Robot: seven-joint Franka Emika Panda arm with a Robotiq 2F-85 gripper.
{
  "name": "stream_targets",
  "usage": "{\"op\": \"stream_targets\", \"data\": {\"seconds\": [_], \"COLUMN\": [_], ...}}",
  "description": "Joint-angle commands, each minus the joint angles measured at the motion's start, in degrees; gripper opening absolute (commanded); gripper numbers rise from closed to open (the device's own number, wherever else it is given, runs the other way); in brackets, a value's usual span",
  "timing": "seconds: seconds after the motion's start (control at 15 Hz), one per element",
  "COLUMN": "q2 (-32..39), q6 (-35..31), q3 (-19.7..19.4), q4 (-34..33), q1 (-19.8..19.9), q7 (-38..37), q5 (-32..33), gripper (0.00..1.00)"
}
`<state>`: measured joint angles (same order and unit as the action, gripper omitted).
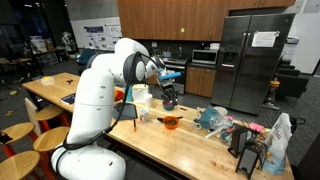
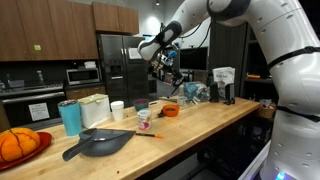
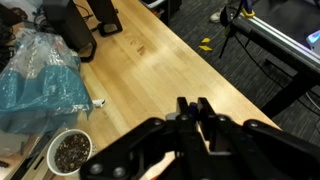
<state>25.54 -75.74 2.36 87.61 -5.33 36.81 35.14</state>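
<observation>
Right, jaws first: the gripper (image 3: 195, 104) has its fingers a little apart, with a small dark thing between them in the wrist view. It is most likely pinched between them. The gripper hangs in the air above the light wooden tabletop (image 3: 150, 70), touching nothing else.

The small orange round bowl (image 1: 170, 122) sits on the wood nearly straight under the jaws, with clear air between the two. Seen from another side, the orange bowl (image 2: 170, 110) again lies below the gripper (image 2: 168, 88).

The wrist view shows a pale-rimmed round bowl of dark bits (image 3: 70, 152) to the lower left of the fingers, apart from them. I can't confirm it's the same bowl. Just beyond it is a crumpled teal-blue plastic bag (image 3: 45, 85), right up against that rim. Black stands (image 3: 85, 25) are further along, near the table end.

Further out in an exterior view are a teal tumbler (image 2: 70, 117), a boxy white container, a white cup (image 2: 118, 110) and a dark grey dustpan (image 2: 95, 145) lying flat, all well apart from the gripper. A stainless steel fridge (image 1: 250, 60) stands behind the table.
</observation>
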Motion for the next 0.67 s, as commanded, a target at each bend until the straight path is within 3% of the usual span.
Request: {"op": "stream_targets", "data": {"seconds": [0.0,0.33,0.6], "q2": [3.10,7.27,10.03], "q6": [2.47,2.04,2.96], "q3": [0.52,0.64,0.03], "q4": [-2.70,-3.51,-2.70], "q1": [0.97,1.67,1.21], "q7": [1.28,0.93,0.35], "q5": [1.32,0.50,4.01], "gripper": [0.04,0.04,0.04]}}
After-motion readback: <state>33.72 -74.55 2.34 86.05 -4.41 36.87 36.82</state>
